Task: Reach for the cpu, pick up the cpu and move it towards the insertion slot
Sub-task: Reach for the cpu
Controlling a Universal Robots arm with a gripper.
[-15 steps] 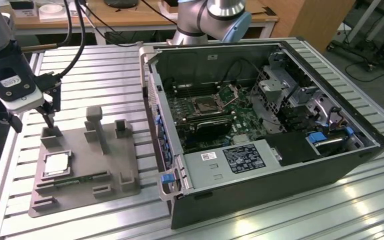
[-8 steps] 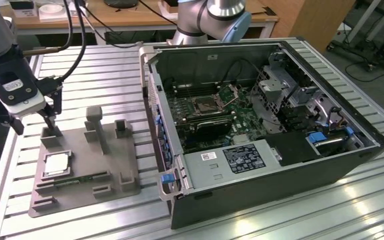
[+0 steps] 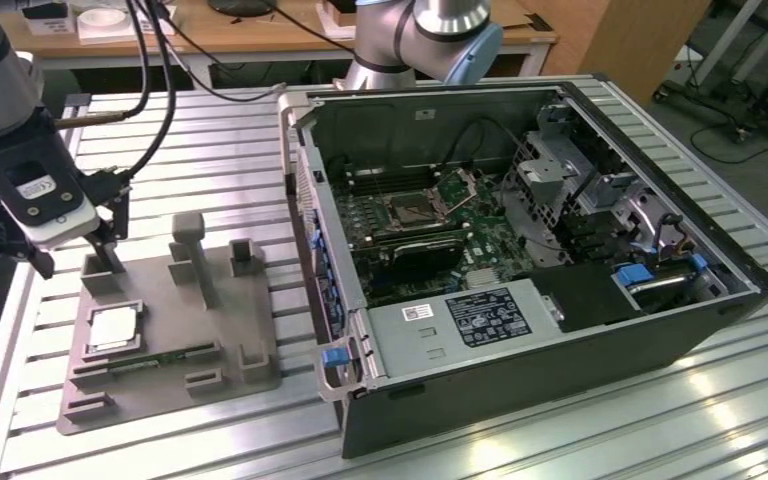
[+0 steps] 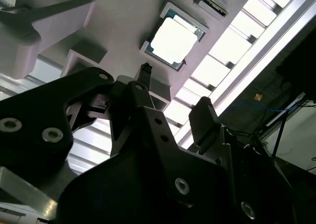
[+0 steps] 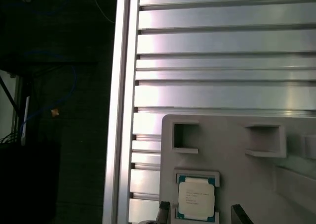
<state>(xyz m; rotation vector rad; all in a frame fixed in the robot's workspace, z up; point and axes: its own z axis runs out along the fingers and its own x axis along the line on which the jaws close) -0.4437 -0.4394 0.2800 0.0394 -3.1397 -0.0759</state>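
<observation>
So far only the reach is under way. The cpu (image 3: 113,327) lies flat in its recess on the grey holder (image 3: 157,300) at the exterior view's lower left, silvery top up, not lifted. The gripper (image 3: 80,262) hangs above the far end of that holder, near the cpu but not touching it. In the second wrist view its two dark fingers (image 4: 205,117) stand spread apart with nothing between them, and the cpu (image 4: 173,40) shows beyond their tips. In the first wrist view the cpu (image 5: 196,198) sits between the two fingertips, clear of both. By my reading, closing on the chip, raising it and carrying it across are all left to do.

The insertion slot (image 3: 411,209) sits on the motherboard (image 3: 491,235) inside the open computer case (image 3: 531,385), at the middle of the exterior view and well apart from the holder. Its dark centre is bare, and a metal flap seems to stand raised beside it.

Counted: one cpu, one insertion slot, one gripper with two fingers, one grey holder, one green memory stick (image 3: 144,360) lying on the holder just beside the cpu, and one computer case, all on one slatted metal table (image 3: 518,445).
</observation>
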